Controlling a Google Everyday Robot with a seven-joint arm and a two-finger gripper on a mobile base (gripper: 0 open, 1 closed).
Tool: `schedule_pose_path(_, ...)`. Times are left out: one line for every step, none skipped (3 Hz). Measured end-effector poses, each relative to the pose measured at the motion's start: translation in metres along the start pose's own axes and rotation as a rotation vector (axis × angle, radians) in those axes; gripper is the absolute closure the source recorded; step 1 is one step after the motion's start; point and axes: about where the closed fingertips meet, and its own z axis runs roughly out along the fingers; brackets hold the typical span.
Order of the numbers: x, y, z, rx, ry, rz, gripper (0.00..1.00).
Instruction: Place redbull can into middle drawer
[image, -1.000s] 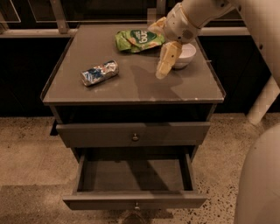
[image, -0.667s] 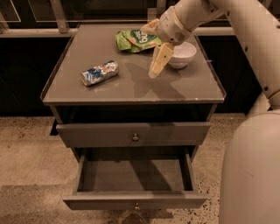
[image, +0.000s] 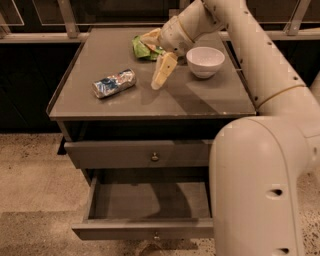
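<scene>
1. My claw (image: 162, 70) hangs over the middle of the flat grey cabinet surface (image: 200, 100), tilted so that its cream tip points down and to the left, close above the top.
2. My claw is wide open; it grips nothing.
3. The small slim shiny silver-and-blue metal redbull can (image: 114, 83) lies on its side on the left half of the surface, apart from my claw and to its left.
4. The can's long axis runs mostly left to right at a slight slant: its left end sits nearer the front edge, and its right end sits a little farther back, pointing towards my claw.
5. The round white bowl (image: 205, 61) stands upright on the surface just to the right of my claw.
6. The crumpled green snack bag (image: 145, 47) lies behind my claw, partly hidden by my wrist.
7. The wide shallow grey middle drawer (image: 150, 202) stands pulled out below, its inner floor in view.
8. The matching grey upper drawer (image: 115, 155) above it is closed, with its small round metal knob (image: 155, 157) at the centre.
9. My thick white arm (image: 260, 60) fills the right side, reaching in over the bowl.
</scene>
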Motion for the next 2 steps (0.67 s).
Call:
schedule_pose_path(-0.001,-0.007,0.022,-0.034,-0.046,-0.001,0.0)
schedule_pose_path(-0.002,-0.012,0.038,-0.057,-0.08,0.0,0.0)
